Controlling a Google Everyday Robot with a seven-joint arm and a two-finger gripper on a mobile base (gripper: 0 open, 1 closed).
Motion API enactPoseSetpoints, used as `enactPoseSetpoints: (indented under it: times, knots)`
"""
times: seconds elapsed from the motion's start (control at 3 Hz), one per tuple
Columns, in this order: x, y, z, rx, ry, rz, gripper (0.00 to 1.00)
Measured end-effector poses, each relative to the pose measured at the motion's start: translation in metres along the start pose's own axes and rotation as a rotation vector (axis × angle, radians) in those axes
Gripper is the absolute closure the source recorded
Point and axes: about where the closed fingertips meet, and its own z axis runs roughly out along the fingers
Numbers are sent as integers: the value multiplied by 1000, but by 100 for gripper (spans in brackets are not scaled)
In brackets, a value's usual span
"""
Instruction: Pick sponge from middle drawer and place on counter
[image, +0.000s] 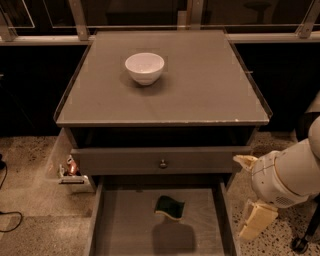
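Note:
The sponge (170, 207), dark green on top with a yellow edge, lies on the bare floor of the open middle drawer (125, 227), near its middle. My gripper (241, 197) hangs at the right of the cabinet, just outside the drawer's right wall and level with the sponge. Its two cream fingers (257, 222) stand wide apart with nothing between them. The grey counter (200, 90) spreads above, with nothing on its right half.
A white bowl (144, 67) stands on the counter's back left. The shut upper drawer front with a round knob (162, 163) overhangs the back of the open drawer. Small items (70, 170) sit in a clear bin left of the cabinet. A dark wheel (300, 244) is at lower right.

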Motion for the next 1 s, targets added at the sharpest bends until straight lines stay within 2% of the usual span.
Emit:
enactPoseSetpoints:
  times: [0.33,0.67,1.0]
  knots:
    - [4,4,15,-11,-5,0,0]
    - [15,10,59,-33,-75,14,0]
    - [24,3,109,-27,-141,-5,0]
